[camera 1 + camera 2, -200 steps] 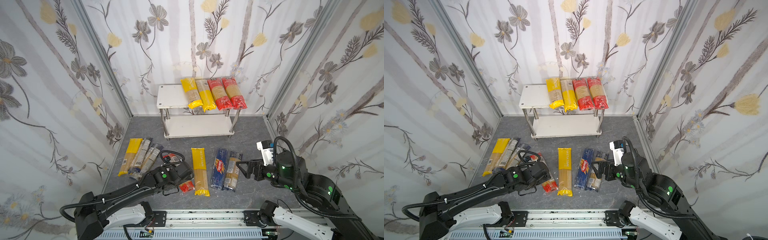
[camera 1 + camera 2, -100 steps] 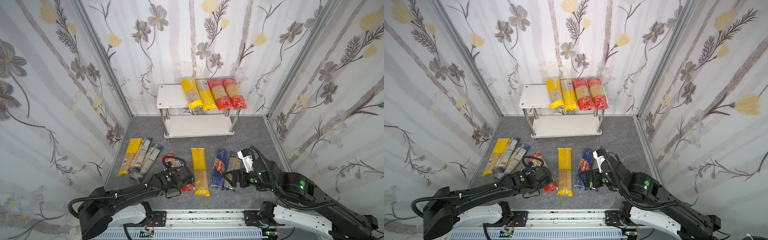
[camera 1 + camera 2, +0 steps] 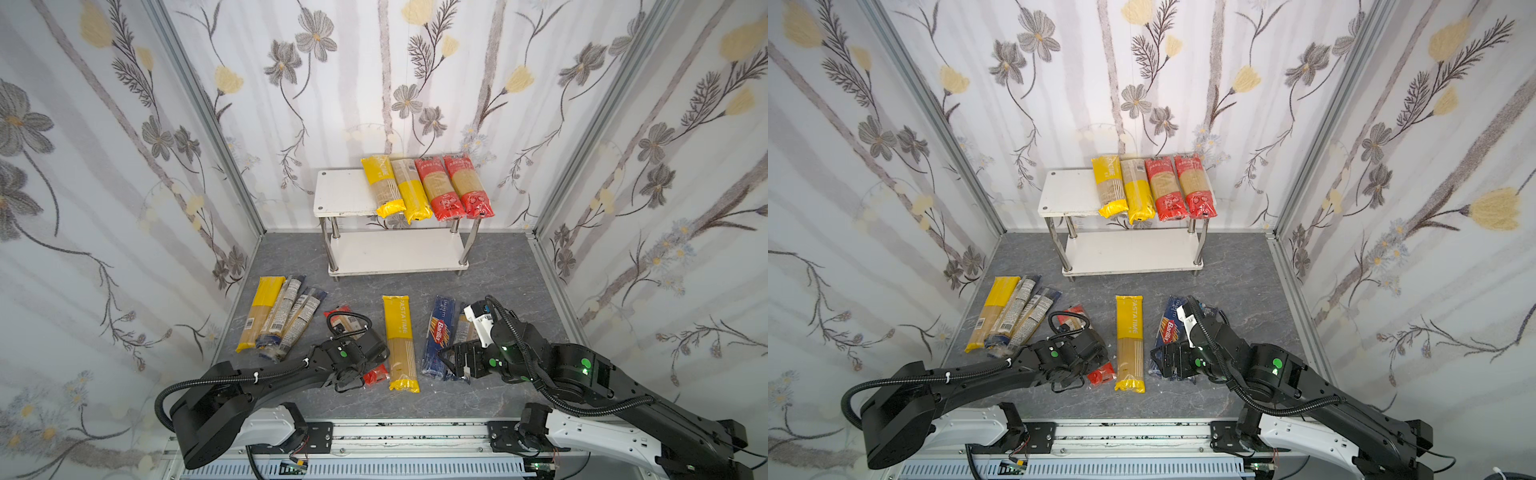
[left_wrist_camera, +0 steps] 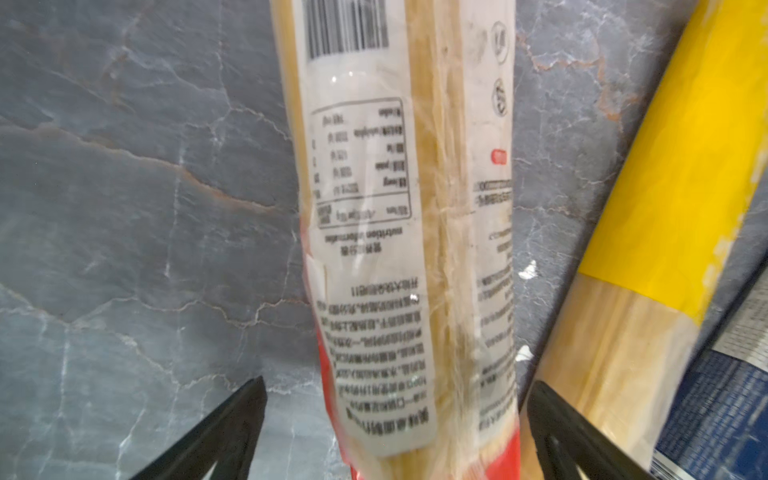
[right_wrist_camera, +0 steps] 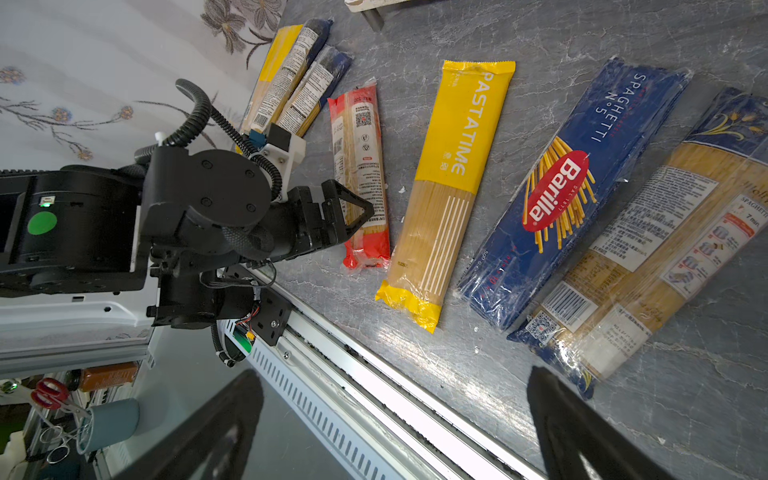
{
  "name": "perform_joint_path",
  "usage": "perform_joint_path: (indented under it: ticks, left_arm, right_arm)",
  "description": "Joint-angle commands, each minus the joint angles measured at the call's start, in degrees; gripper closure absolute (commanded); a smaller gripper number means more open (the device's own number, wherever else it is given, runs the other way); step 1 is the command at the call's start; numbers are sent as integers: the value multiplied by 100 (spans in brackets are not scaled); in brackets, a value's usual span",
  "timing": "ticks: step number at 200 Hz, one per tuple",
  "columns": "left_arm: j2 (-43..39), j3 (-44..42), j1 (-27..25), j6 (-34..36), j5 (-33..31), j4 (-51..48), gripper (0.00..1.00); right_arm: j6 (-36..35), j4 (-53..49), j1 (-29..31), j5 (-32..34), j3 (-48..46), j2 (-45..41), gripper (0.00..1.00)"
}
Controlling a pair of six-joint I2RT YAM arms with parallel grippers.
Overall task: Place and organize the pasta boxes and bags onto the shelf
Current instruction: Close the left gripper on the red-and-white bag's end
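Observation:
The shelf (image 3: 345, 195) (image 3: 1067, 191) stands at the back wall with two yellow-ended and two red-ended pasta bags (image 3: 438, 187) across its top board. More packs lie on the floor. My left gripper (image 3: 357, 374) (image 4: 397, 388) is open and low over a red-ended bag (image 4: 399, 208) (image 3: 376, 376) (image 5: 359, 166), one finger on each side, not touching. My right gripper (image 3: 446, 361) (image 5: 395, 374) is open and empty above the near end of the dark-blue Barilla pack (image 3: 436, 332) (image 5: 561, 187). A yellow Pastatime bag (image 3: 399, 340) (image 5: 453, 166) lies between them.
Three packs (image 3: 278, 316) lie fanned by the left wall. A clear bag with dark-blue ends (image 5: 648, 232) lies beside the Barilla pack, partly under my right arm. The shelf's lower board (image 3: 395, 253) is bare. A metal rail (image 5: 374, 365) runs along the floor's front edge.
My right gripper has swung left and toward the front, from beside the packs to over the Barilla pack's near end. My left gripper has dropped lower over the red-ended bag.

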Motion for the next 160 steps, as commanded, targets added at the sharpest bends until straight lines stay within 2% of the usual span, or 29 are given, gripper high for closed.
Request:
perform_joint_path:
  ticks: [1, 50, 67, 90, 107, 120, 132, 147, 160]
  left_arm:
    - [274, 99, 77, 266, 116, 232, 0]
    - [846, 174, 285, 610, 400, 490, 2]
    - [980, 220, 308, 729, 521, 501, 14]
    - [1024, 166, 350, 848, 695, 491, 48]
    - [951, 51, 401, 911, 812, 482, 66]
    - [813, -49, 466, 942, 894, 466, 75]
    - [590, -143, 494, 949, 945, 447, 77]
    - [193, -238, 579, 941, 994, 398, 87]
    - [-159, -278, 659, 940, 1042, 308, 88]
  right_arm:
    - [117, 233, 6, 7, -37, -12, 0]
    - [164, 151, -10, 111, -38, -91, 0]
    - [157, 121, -28, 133, 3, -91, 0]
    - [126, 118, -63, 147, 74, -49, 0]
    - [70, 118, -96, 142, 133, 16, 0]
    - [19, 119, -123, 121, 190, 83, 0]
    - [-33, 120, -150, 96, 248, 148, 0]
    - [-117, 120, -199, 67, 349, 254, 0]
    - [-200, 127, -259, 18, 454, 366, 0]
